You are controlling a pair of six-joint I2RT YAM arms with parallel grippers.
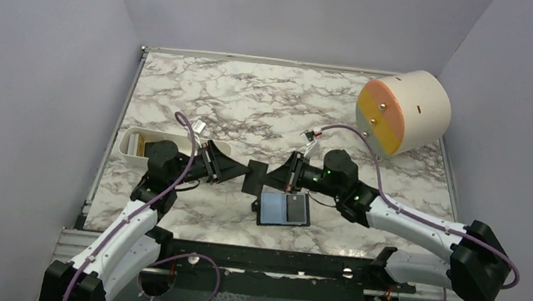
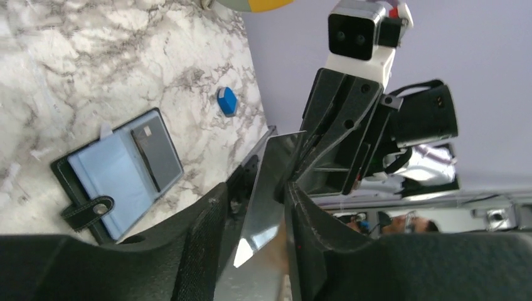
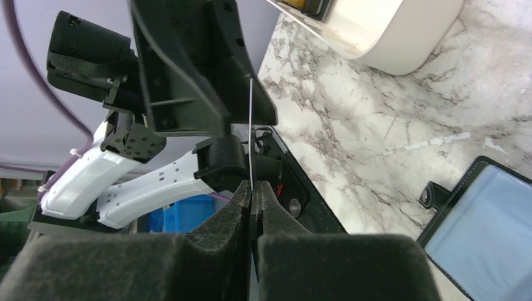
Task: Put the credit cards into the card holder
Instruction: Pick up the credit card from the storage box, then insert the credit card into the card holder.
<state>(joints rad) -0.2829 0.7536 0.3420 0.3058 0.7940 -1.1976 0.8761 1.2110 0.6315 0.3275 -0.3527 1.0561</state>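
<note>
Black card holder point(image 1: 270, 208), blue lining, marbled table point(image 1: 254, 96)

No legible text, brand or number anywhere. Small pale mark on card point(image 2: 158, 157) tucked in card holder point(image 2: 105, 174): too small to read.

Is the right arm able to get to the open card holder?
Probably yes: the card holder lies open just beside the right claw, with nothing between them. That claw is already pinching a card.

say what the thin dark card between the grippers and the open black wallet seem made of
The thin dark card is probably glossy plastic: its face mirrors light. The open black wallet looks like stitched leather or imitation, with matte blue lining.
</note>
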